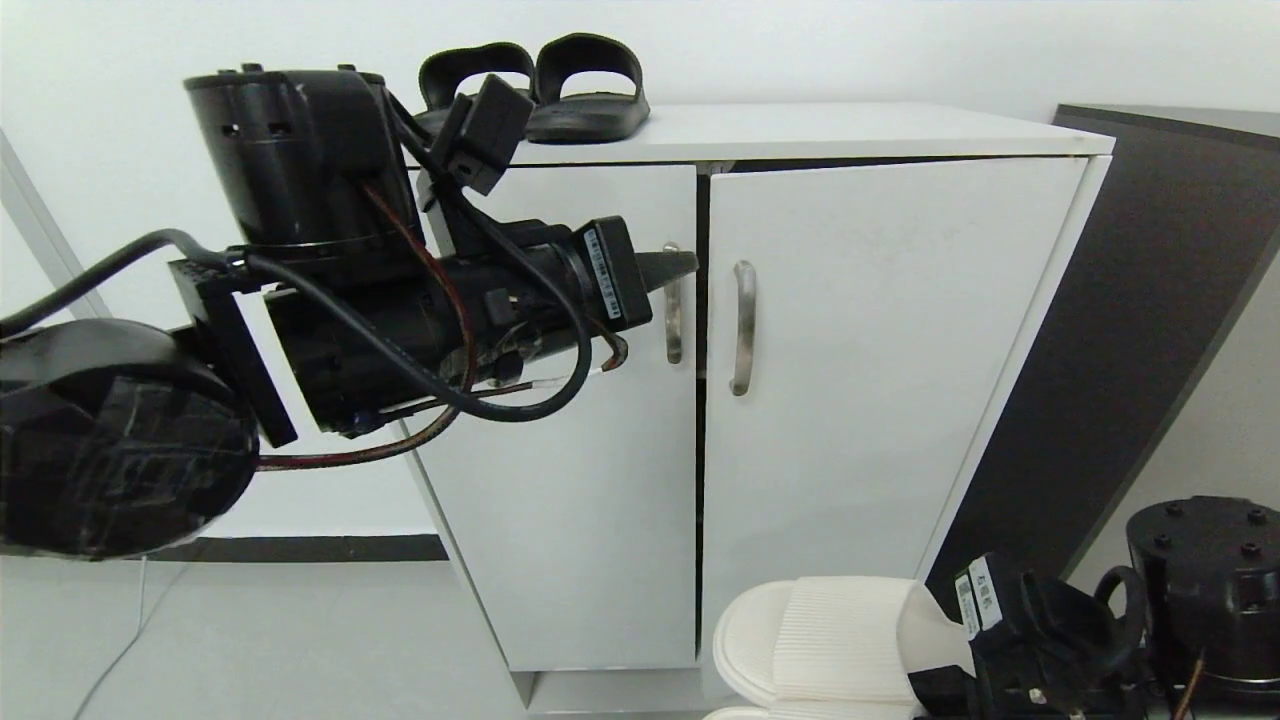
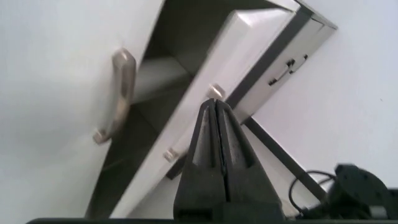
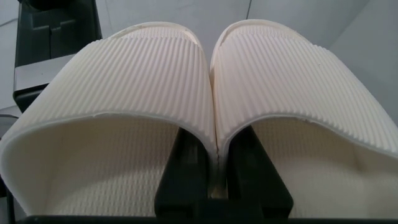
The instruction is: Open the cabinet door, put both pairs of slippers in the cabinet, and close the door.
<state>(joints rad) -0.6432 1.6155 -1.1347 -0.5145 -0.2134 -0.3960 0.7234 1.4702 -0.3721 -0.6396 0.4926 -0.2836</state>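
Black slippers (image 1: 585,90) partly hidden behind left arm (image 1: 400,300); white slippers (image 1: 830,640) cropped

Black slippers (image 1: 585,90) part-hidden by left arm (image 1: 400,310), white slippers (image 1: 820,640) cropped

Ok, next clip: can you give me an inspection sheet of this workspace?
Surface: white cabinet top, black slippers at its left end.
Job's things: cabinet doors, dark gap between them; white slippers held low before the right door.
Clutter: nothing seen.
Grippers: left gripper shut, empty, by left door handle; right gripper shut on white slippers.
Cables: black and red cables loop along left arm.
Surroundings: white wall, dark panel right of cabinet.
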